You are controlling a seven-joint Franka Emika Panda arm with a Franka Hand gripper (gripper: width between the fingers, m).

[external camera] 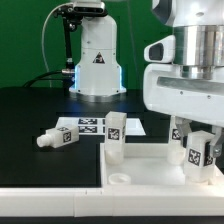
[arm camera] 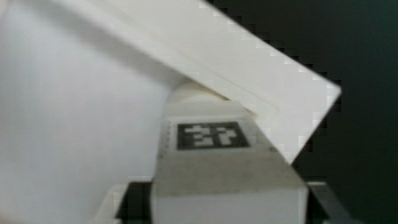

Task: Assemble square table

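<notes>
Square tabletop (external camera: 150, 172) flat on the black worktop (external camera: 30, 110), toward the exterior view's right. Upright leg (external camera: 115, 135) standing at its corner. Held leg (external camera: 196, 150) clenched in the claw (external camera: 195, 157), tag facing the wrist camera, at another corner. Loose leg (external camera: 55, 137) lying beside the marker board (external camera: 90, 124).

Square table, part-built: top on the desk, one leg in my hold.

The white tray-like top (external camera: 150, 180) lies flat with its rim raised. A standing leg (external camera: 115, 136), white and tagged, is upright at the top's far corner on the exterior view's left. A loose leg (external camera: 55, 138) lies on its side on the black desk, further left. I hold the held leg (arm camera: 221, 165) upright at another corner, its tag facing my wrist.
</notes>
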